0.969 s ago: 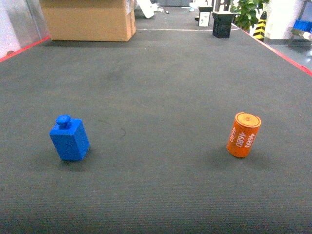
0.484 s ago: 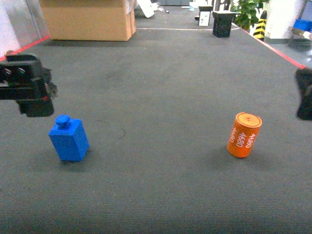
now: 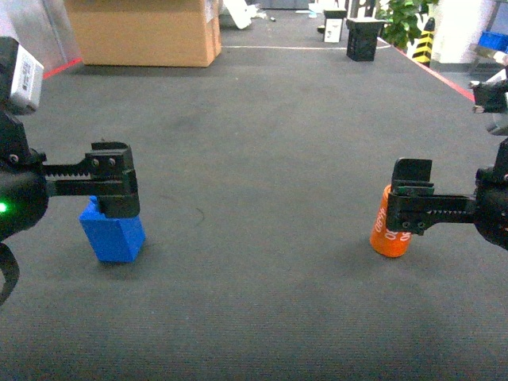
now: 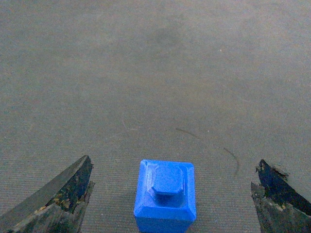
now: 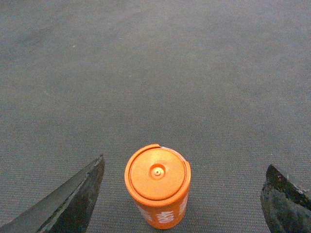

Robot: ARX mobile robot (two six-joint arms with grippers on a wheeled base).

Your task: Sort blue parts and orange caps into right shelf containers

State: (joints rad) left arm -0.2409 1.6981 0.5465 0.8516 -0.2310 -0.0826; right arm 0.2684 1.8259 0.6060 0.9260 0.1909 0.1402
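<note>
A blue part [image 3: 113, 236], a square block with a knob on top, stands on the dark mat at the left. My left gripper [image 3: 79, 190] hovers over it, open. In the left wrist view the blue part [image 4: 166, 196] sits between the wide-spread fingers [image 4: 63, 196], touching neither. An orange cap [image 3: 387, 234] with white numbers stands upright at the right. My right gripper [image 3: 452, 210] is open above it. In the right wrist view the orange cap [image 5: 158, 189] lies nearer the left finger [image 5: 77, 199]. A sliver of a blue shelf container [image 3: 494, 40] shows at the far right edge.
A large cardboard box [image 3: 143, 32] stands at the back left of the mat. A black crate [image 3: 363, 40], a green plant [image 3: 405, 20] and a yellow-black post [image 3: 423, 44] are at the back right. A red line [image 3: 456, 79] borders the mat.
Both arms have come into the head view and lowered over their objects, left over the blue part, right over the orange cap. Neither object has moved.
</note>
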